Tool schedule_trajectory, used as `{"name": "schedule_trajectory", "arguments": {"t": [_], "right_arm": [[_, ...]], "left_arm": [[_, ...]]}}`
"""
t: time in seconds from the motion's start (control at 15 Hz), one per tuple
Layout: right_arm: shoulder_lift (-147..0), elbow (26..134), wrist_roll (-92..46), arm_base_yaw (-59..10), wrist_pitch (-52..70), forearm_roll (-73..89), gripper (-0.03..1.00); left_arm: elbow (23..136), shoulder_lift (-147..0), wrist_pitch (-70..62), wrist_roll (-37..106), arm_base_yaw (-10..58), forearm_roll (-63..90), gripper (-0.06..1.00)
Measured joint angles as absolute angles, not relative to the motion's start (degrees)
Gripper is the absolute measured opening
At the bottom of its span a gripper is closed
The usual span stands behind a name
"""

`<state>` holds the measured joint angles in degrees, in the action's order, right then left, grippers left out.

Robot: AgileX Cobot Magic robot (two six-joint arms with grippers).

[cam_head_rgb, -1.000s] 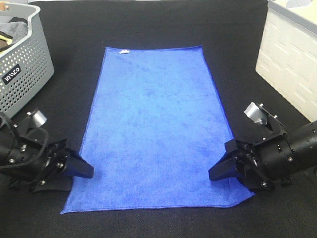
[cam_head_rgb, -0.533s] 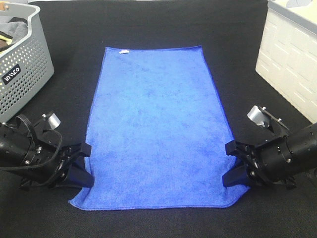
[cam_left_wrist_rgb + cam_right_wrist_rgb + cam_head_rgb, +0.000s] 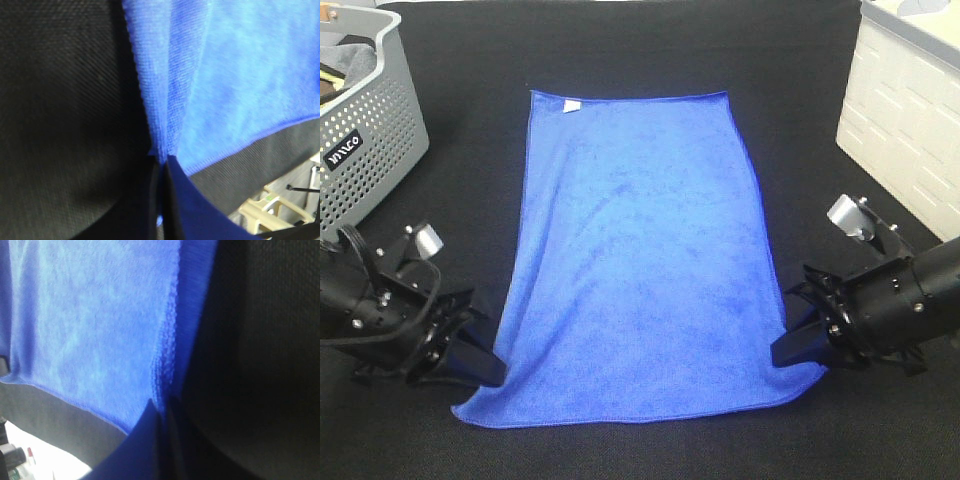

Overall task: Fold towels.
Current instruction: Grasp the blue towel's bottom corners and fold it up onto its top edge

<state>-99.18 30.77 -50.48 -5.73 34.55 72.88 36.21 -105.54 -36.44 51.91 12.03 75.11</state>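
A blue towel [image 3: 645,250] lies spread lengthwise on the black table, with a small white tag at its far left corner. My left gripper [image 3: 490,372] is shut on the towel's near left edge; the left wrist view shows the cloth [image 3: 210,75] pinched between the closed fingers. My right gripper [image 3: 786,350] is shut on the near right edge; the right wrist view shows the cloth [image 3: 110,315] gathered into its closed fingers. The near corners are slightly lifted and drawn.
A grey perforated basket [image 3: 365,130] with cloth inside stands at the far left. A white bin [image 3: 905,110] stands at the far right. The black table [image 3: 640,50] surrounds the towel.
Both grippers closed on the towel's near side edges and pulled back slightly. The towel's near end has kept about the same width and place, with its pinched edges slightly lifted.
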Motion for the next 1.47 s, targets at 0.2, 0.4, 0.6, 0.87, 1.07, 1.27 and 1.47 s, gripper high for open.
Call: {"name": "schedule_trajectory", "arguments": {"t": [0.2,0.4,0.6,0.87,1.07,1.27,1.47], "right_arm": [[-95.34,28.48,-42.23,-5.73,35.24,64.63,0.0],[-90.87,22.0,-41.31,-5.73,35.47,63.94,0.0],[-87.61,17.88,-40.28,-5.73,36.38,63.88,0.0],[-87.26,17.59,-40.16,-5.73,38.27,63.37,0.0],[-87.2,23.15,-39.88,-5.73,38.45,61.99,0.0],[-88.01,35.98,-34.03,-5.73,39.13,56.84,0.0],[-95.23,52.37,-27.1,-5.73,42.4,49.27,0.0]], "left_arm": [[36.21,-99.64,-37.76,41.54,12.03,63.54,0.0],[33.86,-93.85,-40.45,30.77,12.03,52.31,0.0],[28.3,-88.35,-41.37,28.3,12.03,50.31,0.0],[26.18,-86.75,-41.6,28.13,12.03,50.25,0.0],[28.02,-86.8,-38.85,24.47,12.03,49.68,0.0],[39.36,-89.15,-38.67,18.74,12.03,44.29,0.0],[55.98,-98.89,-39.36,15.24,12.03,38.45,0.0]]}}
